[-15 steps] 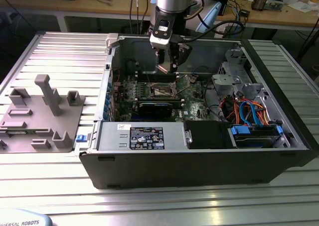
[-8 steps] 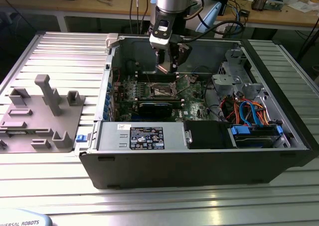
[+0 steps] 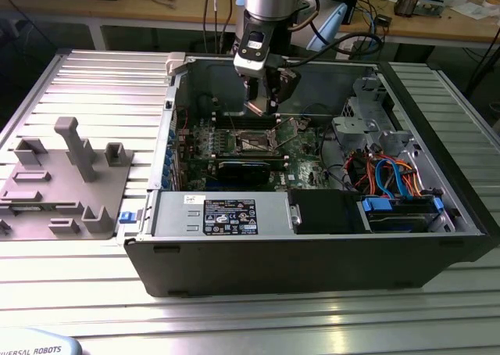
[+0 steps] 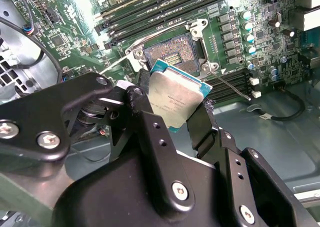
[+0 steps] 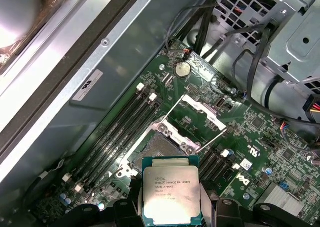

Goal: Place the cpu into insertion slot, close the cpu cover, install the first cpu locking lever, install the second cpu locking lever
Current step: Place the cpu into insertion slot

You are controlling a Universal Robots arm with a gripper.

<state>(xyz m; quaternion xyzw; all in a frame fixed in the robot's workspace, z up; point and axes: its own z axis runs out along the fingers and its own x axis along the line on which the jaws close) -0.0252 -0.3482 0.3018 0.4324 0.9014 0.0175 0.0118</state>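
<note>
The cpu (image 5: 171, 192) is pinched between my fingers (image 4: 199, 129) by two opposite edges, dull metal top facing both wrist cameras. It has a teal-green rim and print I can't make out. It's in the air, not seated. In the second wrist view the cpu (image 4: 176, 99) looks tilted against the board.

My gripper (image 3: 262, 105) is closed on the chip and hangs inside the open case, above the board near the back wall. Seen from the exterior view it sits just over the socket area.

The insertion slot (image 5: 160, 149) is bare, dark centre with a silvery rim. It's close beyond the chip's far edge in the first wrist view, and the contact field of the insertion slot (image 4: 172, 52) shows in the second wrist view. Nothing in it.

The cpu cover (image 5: 204, 108) is flipped open, a frame standing up off the socket on its far side from me. Thin wire levers (image 5: 212, 137) stick out beside it, not latched down.

Around: green motherboard (image 5: 250, 137), and long black memory slots (image 5: 120, 122) flanking the socket. A coin battery (image 5: 183, 69) is past the cover. Cable bundles lie toward the drive cage.

The computer case (image 3: 312, 253) lies open-side up on a slatted metal table (image 3: 78, 81). A grey parts fixture (image 3: 62, 175) sits on the exterior view's left, right beside the case.
</note>
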